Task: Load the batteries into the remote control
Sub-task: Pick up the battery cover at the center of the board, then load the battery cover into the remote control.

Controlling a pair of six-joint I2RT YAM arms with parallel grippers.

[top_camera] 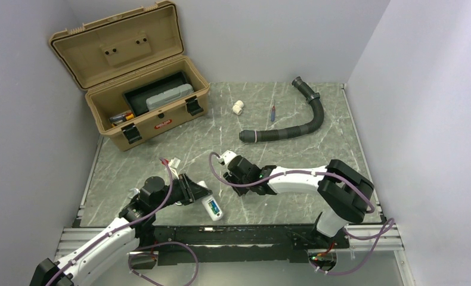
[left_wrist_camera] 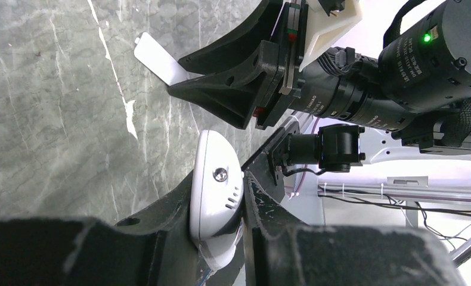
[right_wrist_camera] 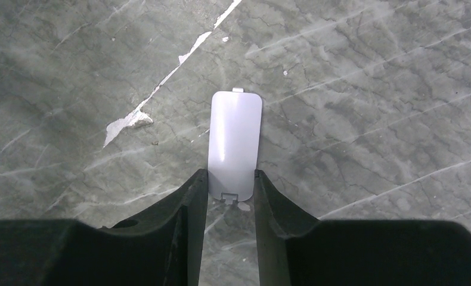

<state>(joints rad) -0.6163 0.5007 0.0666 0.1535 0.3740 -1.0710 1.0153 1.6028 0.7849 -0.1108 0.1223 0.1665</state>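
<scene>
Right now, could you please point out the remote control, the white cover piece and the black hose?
remote control (left_wrist_camera: 214, 205): left wrist view, on its white shell.
white cover piece (right_wrist_camera: 235, 140): right wrist view, middle of its flat face.
black hose (top_camera: 293, 130): top external view, on its lower straight run.

The left arm reaches forward and low, and the left pincer is turned on its side, its fingers clamped tight on the remote control. The right arm folds at the elbow and stretches across toward it. The right pincer sits just ahead of the left pincer's tips, its fingers pressing both long edges of the white cover.
</scene>
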